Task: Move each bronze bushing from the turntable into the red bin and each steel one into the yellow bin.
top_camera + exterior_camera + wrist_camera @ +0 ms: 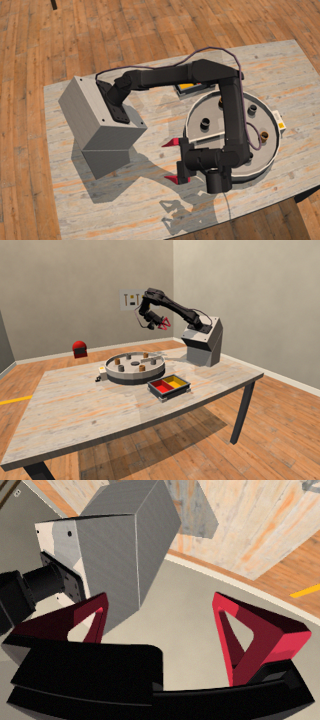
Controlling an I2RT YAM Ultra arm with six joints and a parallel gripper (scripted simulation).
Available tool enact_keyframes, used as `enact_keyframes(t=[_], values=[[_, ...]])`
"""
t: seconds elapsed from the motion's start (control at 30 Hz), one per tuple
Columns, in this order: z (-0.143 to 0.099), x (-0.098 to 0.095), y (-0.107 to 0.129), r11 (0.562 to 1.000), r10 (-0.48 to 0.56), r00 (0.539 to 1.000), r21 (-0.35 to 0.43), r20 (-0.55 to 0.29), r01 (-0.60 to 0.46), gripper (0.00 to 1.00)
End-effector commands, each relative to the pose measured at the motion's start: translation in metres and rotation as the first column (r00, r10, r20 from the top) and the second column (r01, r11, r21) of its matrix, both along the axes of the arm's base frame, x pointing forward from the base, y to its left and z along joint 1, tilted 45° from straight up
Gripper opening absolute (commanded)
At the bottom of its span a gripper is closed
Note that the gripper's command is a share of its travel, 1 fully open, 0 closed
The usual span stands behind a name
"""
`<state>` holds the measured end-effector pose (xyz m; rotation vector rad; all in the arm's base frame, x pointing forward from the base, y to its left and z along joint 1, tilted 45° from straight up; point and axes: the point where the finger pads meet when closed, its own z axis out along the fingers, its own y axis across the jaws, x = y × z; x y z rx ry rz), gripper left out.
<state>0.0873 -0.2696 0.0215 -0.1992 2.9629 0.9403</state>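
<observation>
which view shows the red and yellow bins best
The exterior view: both the red bin and yellow bin show whole, side by side and holding nothing. The top view shows only a yellow sliver under the arm. The wrist view shows neither.

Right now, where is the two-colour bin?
In the exterior view, the bin sits on the table just in front of the turntable, toward its right, red half left, yellow right.

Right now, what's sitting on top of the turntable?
On the turntable the exterior view shows three bronze bushings and three steel bushings, upright, plus a dark centre disc and a pale divider bar. From the top view, the arm covers some of them.
</observation>
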Motion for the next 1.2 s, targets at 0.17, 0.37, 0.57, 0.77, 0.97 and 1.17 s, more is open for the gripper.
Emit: enact_keyframes(t=[0.17, 0.37, 0.57, 0.77, 0.97, 1.17], values=[[0.002, -0.002, -0.001, 1.000, -0.005, 1.000, -0.006, 0.001, 0.005, 1.00], [0.002, -0.002, -0.001, 1.000, -0.005, 1.000, -0.006, 0.001, 0.005, 1.00], [0.002, -0.001, -0.001, 1.000, -0.007, 1.000, -0.009, 0.002, 0.007, 1.00], [0.012, 0.032, -0.001, 0.987, -0.090, 0.994, -0.127, 0.055, 0.096, 1.00], [0.037, 0.086, 0.002, 0.929, -0.210, 0.954, -0.262, 0.212, 0.262, 1.00], [0.057, 0.117, 0.008, 0.888, -0.256, 0.909, -0.291, 0.329, 0.355, 1.00]])
